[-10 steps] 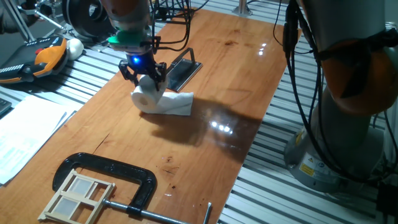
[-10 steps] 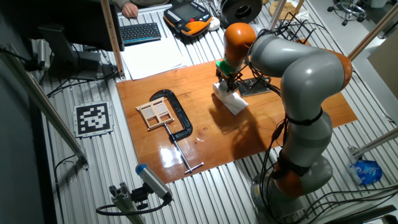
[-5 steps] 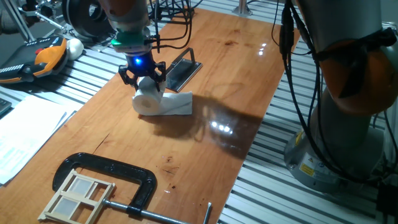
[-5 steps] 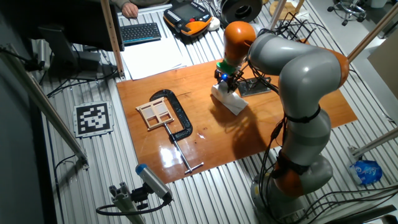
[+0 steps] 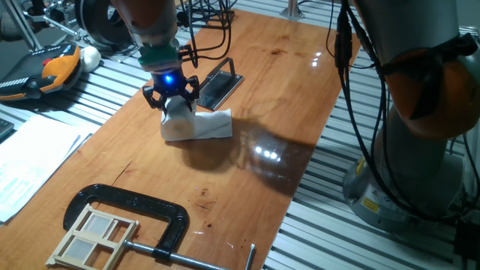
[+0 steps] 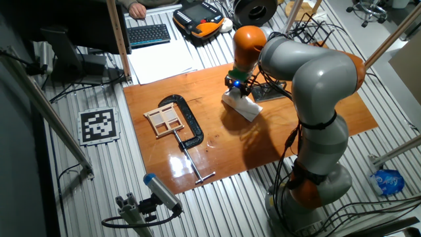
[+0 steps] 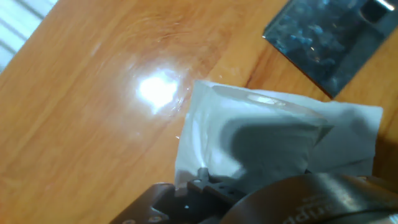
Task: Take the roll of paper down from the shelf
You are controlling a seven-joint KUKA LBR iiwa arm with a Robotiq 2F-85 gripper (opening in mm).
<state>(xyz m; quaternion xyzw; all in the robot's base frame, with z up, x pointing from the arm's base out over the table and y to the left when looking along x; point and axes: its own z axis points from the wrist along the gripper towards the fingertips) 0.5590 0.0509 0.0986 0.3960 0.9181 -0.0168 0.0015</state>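
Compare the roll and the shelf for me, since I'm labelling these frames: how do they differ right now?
The roll is white and soft-looking, with a loose sheet trailing toward the table's middle; the shelf is dark with shiny metal edges. The roll stands taller under the gripper, whose fingers straddle it; the shelf is a low flat plate with nothing touching it. The roll is rounded; the shelf is rectangular. Both rest on the wooden table, side by side but apart.

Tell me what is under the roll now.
The roll sits on its loose sheet, spread on the wooden table beside the shelf. The gripper covers its top.
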